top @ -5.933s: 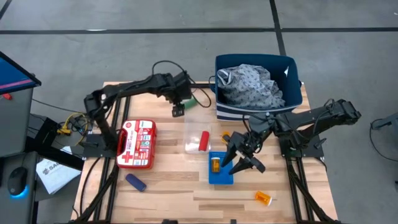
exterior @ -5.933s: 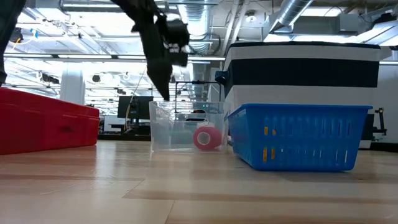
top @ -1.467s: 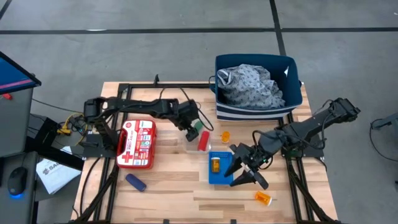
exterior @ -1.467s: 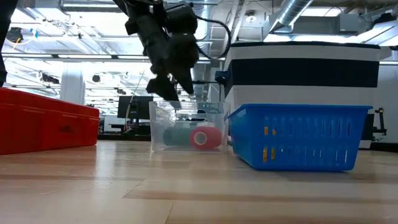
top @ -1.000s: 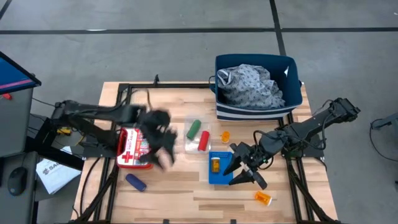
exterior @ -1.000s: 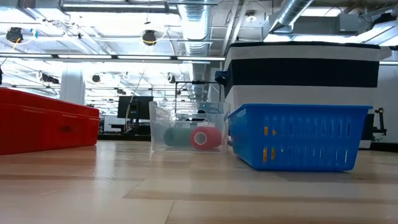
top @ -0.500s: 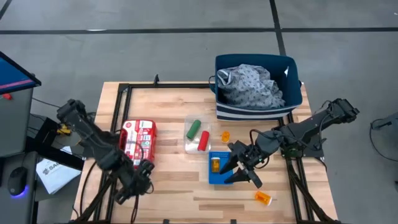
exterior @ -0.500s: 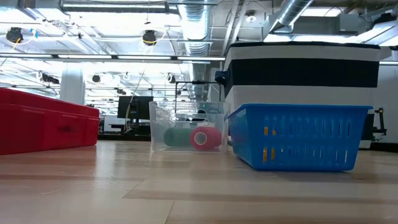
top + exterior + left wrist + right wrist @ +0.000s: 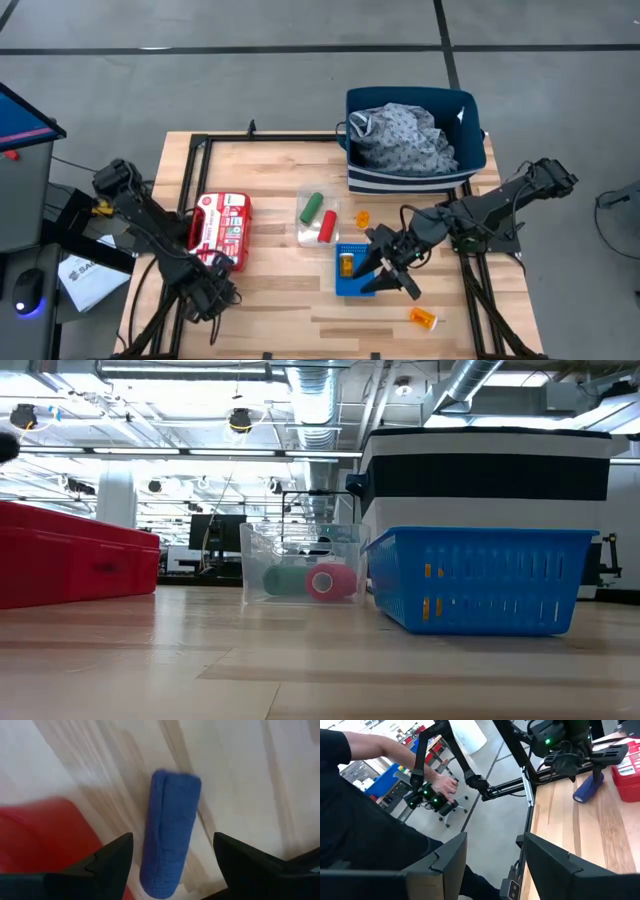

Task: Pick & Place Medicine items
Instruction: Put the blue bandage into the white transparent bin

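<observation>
The left arm has been swung away from the clear plastic tray (image 9: 318,217) to the near left corner of the bench (image 9: 270,300), and a green cylindrical tube (image 9: 311,207) has been left in that tray beside the red cylindrical tube (image 9: 327,225). The left gripper (image 9: 212,296) is now held low over the dark-blue cylindrical tube (image 9: 169,852), which lies flat on the wood just beside the red-and-white first-aid case (image 9: 221,231); the jaws are spread wide to either side of the tube and nothing is gripped, an approach judged to be a pick. Further right, a translucent orange pill bottle (image 9: 346,265) lies in the small blue slotted basket (image 9: 355,284). The right gripper (image 9: 385,268) is held high above the bench, its jaws partly open and seemingly empty, apparently waiting. Two more orange pill bottles are seen loose, one (image 9: 362,218) behind the basket and one (image 9: 423,319) near the front edge. The bench is of pale wooden planks; a blue bin holding a grey-white patterned cloth (image 9: 405,141) is set at its far right. Beyond, a grey floor and, in the right wrist view, a person (image 9: 370,815) in dark clothing are visible.
</observation>
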{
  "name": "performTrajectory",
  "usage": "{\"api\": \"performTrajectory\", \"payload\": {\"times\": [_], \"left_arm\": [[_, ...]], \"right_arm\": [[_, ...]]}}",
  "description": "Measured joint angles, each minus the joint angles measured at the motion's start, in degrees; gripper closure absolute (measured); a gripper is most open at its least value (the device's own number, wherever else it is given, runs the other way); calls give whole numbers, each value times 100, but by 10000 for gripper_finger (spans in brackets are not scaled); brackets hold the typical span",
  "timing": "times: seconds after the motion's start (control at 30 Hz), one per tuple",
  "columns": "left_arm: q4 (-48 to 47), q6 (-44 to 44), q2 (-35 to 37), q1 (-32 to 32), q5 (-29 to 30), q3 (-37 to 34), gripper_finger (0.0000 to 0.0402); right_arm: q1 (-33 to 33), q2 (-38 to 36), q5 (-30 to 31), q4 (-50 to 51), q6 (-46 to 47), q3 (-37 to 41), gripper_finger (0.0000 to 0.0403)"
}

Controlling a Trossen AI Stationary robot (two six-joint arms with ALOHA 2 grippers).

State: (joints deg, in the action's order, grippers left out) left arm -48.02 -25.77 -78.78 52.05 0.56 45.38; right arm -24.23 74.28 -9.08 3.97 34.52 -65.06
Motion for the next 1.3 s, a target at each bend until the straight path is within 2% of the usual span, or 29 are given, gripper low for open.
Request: {"api": "performTrajectory", "payload": {"times": [0.23, 0.4, 0.6, 0.93, 1.3], "left_arm": [[523, -34, 275, 99, 59, -628, 141], [845, -16, 299, 103, 172, -830, 149], [981, -12, 294, 98, 362, -863, 174], [1374, -41, 264, 96, 140, -897, 216], [1376, -181, 273, 96, -8, -891, 274]], "right_arm": [[-7, 0, 0, -2, 92, 0, 212], [-7, 0, 2, -9, 108, 0, 212], [-4, 0, 8, -9, 109, 0, 212], [42, -2, 15, -7, 109, 0, 212], [83, -2, 16, 17, 105, 0, 212]]}}
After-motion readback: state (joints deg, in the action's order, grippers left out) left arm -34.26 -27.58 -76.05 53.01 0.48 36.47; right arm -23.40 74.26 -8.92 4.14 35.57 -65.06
